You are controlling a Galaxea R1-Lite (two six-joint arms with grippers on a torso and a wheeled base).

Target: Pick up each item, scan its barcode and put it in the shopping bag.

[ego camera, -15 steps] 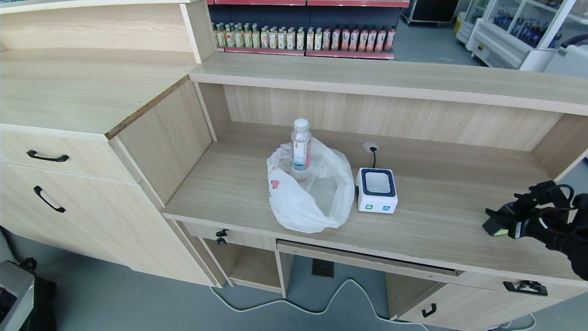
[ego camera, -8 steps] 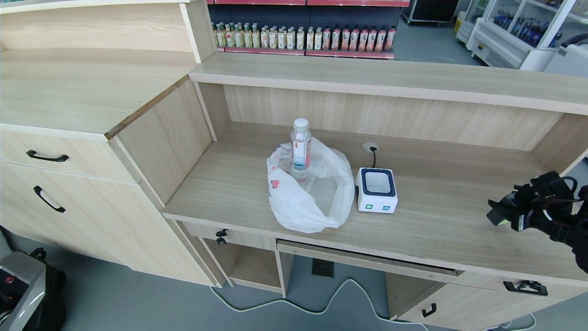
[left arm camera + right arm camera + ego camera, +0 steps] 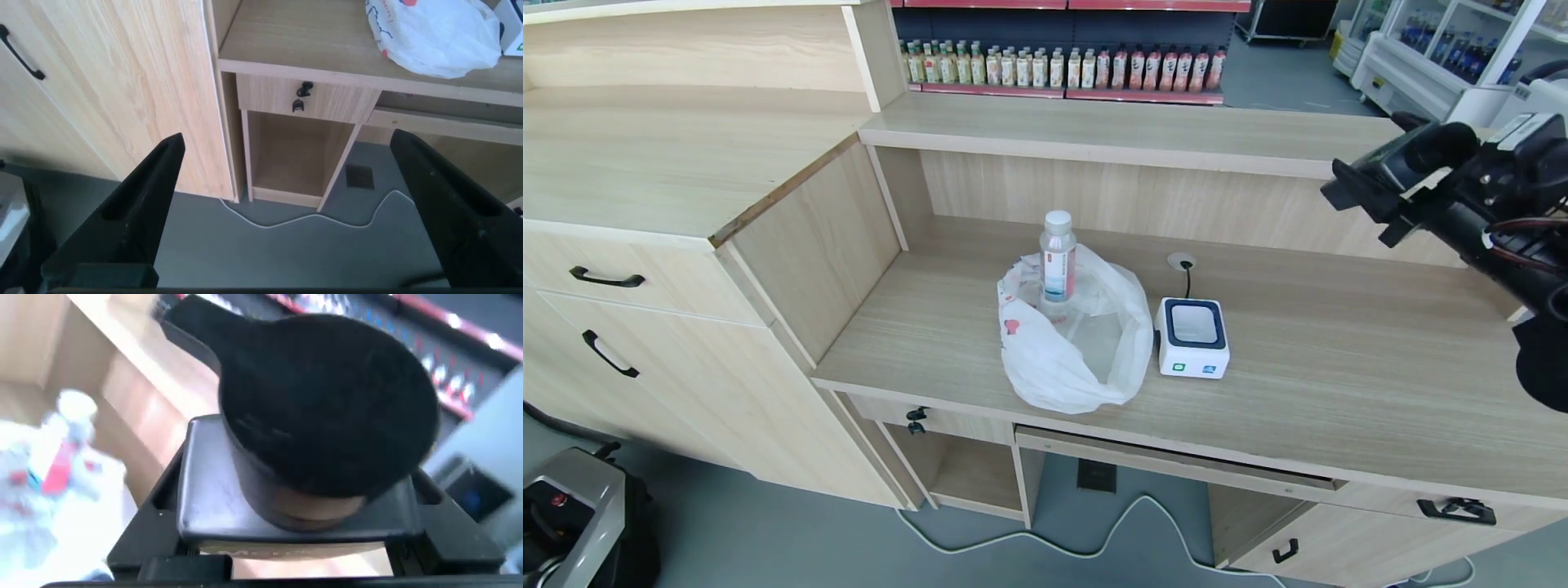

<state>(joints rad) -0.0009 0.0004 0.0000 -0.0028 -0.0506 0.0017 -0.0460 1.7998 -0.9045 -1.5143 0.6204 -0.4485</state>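
Left gripper (image 3: 288, 147), fingers spread wide, hangs low before the pale wooden counter (image 3: 1339, 384), below the level of the crumpled white plastic shopping bag (image 3: 1054, 367). The clear, white-capped plastic bottle (image 3: 1058, 261) stands upright at the bag's far edge. Right gripper (image 3: 1368, 192), grip state indeterminate, sits high to its right; judged the nearer.

Bottle (image 3: 1058, 257) upright in shopping bag (image 3: 1054, 367), on counter (image 3: 1339, 384) approx. centre; scanner (image 3: 1192, 336) just R of bag; drinks shelf (image 3: 1062, 69) behind counter.
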